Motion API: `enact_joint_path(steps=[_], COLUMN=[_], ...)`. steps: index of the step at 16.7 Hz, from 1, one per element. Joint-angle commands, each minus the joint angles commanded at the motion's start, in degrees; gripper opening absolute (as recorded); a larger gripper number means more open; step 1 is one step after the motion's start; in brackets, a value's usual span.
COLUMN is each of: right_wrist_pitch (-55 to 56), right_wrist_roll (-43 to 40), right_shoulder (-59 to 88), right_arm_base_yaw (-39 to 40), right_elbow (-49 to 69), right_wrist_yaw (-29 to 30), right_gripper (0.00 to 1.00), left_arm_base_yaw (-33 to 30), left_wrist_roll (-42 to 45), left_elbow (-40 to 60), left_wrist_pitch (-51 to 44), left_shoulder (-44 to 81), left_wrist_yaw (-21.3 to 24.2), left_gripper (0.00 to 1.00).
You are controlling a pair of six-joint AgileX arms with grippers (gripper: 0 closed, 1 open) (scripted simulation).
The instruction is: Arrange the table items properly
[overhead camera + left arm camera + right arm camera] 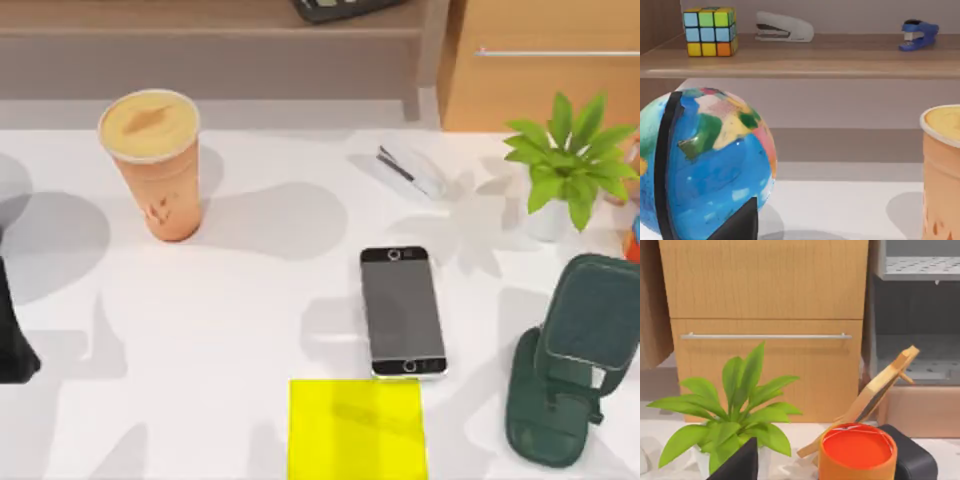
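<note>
- The white counter (250, 320) carried everything.
- The tall orange-tan lidded cup (152, 160) stood upright at far left.
- The black-screened, silver-edged smartphone (402, 312) lay flat near centre, just beyond a yellow square (357, 428).
- Whether either arm's jaws were released or clenched, I cannot tell.

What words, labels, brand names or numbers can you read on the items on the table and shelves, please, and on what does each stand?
No text can be read on anything here.
Drink cup: a small dark orange mark on its side, too blurred to read as letters or a logo.
Smartphone: black screen, no text.
Globe: coloured patches, no readable names.
Yellow square: plain.
Orange canister: no label visible.
</note>
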Motion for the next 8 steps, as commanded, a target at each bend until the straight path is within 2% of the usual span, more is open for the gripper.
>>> enact_joint_path(steps=[4, 8], right_wrist_pitch=[-1.6, -9.8], right_wrist_roll=[-0.9, -5.7], right_shoulder=[1.8, 12.7], right_arm_base_yaw=[-0.3, -1.7], right_elbow=[1.8, 11.5], right_wrist_yaw=[0.0, 0.1], right_gripper=[1.00, 1.00], left_arm_base_yaw=[0.0, 0.0], left_wrist_roll=[0.0, 0.0], left_elbow=[0.0, 0.0], left_wrist_pitch=[0.0, 0.0], left_shoulder=[0.0, 0.0], left_wrist_yaw=[0.0, 0.0], left_gripper=[1.00, 1.00])
